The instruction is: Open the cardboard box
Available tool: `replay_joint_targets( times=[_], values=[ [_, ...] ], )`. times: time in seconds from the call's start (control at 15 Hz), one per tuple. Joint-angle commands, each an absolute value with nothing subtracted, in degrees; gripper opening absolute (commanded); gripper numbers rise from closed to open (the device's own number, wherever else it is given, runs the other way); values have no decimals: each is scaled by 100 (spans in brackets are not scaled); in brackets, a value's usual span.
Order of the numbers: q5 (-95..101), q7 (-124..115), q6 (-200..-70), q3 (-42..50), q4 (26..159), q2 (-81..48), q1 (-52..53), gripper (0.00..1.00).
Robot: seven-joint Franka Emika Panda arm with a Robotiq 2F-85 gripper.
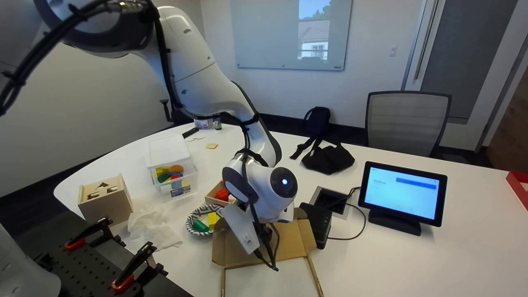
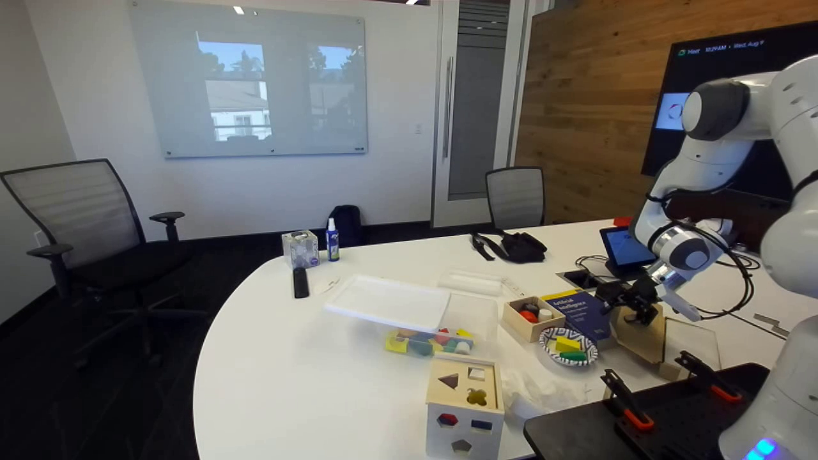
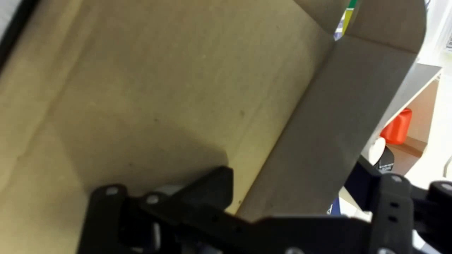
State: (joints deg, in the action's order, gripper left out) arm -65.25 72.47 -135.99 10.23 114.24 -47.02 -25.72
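Wrist view's our best look, folks: we've got the pincer (image 3: 293,176) spread wide, one black finger (image 3: 212,192) over the broad brown panel (image 3: 176,88), the other out past a folded edge strip (image 3: 317,134). Are we pinching anything there?

Doesn't look like it to us. That strip just shows in the gap, though we can't tell if either finger is brushing cardboard. In an exterior view the arm's wrist (image 1: 264,202) hides the fingertips anyway.

Fair. So where's our cardboard box (image 1: 295,243), for anyone catching up?

On the white worktop (image 1: 412,268), with the pincer at its lid flap (image 2: 639,342). That flap's open, pointing away from the shallow base (image 1: 314,275), and we can see that in both exterior views. How steeply it tilts, we honestly can't tell.

Got it. And the neighbours?

We see the blue book (image 2: 578,312) just beside the flap in an exterior view and, near that, a small wooden box (image 2: 521,327) holding a red piece (image 2: 528,316). A patterned bowl (image 1: 194,213) with a yellow block (image 1: 212,220) and a green block (image 1: 200,225) sits close by too.
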Motion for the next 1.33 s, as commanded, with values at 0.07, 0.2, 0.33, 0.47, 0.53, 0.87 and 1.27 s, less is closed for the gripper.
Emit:
replay_joint_targets(
  times=[0.07,0.2,0.33,0.47,0.53,0.87,1.27],
  values=[
    [-6034,6967,-13534,1190,12213,-3756,-2336,100],
    [-5830,6931,-13573,1236,12532,-3267,-2282,100],
    [-5560,6838,-13563,1319,12876,-2722,-2211,100],
    [-5103,6527,-13540,1436,13195,-2170,-2124,100],
    [-4813,6278,-13594,1501,13337,-1924,-2060,100],
    [-2981,4869,-13284,1728,13806,-822,-2041,100],
    [-1542,3794,-12374,1919,13944,52,-2147,100]
  ],
)
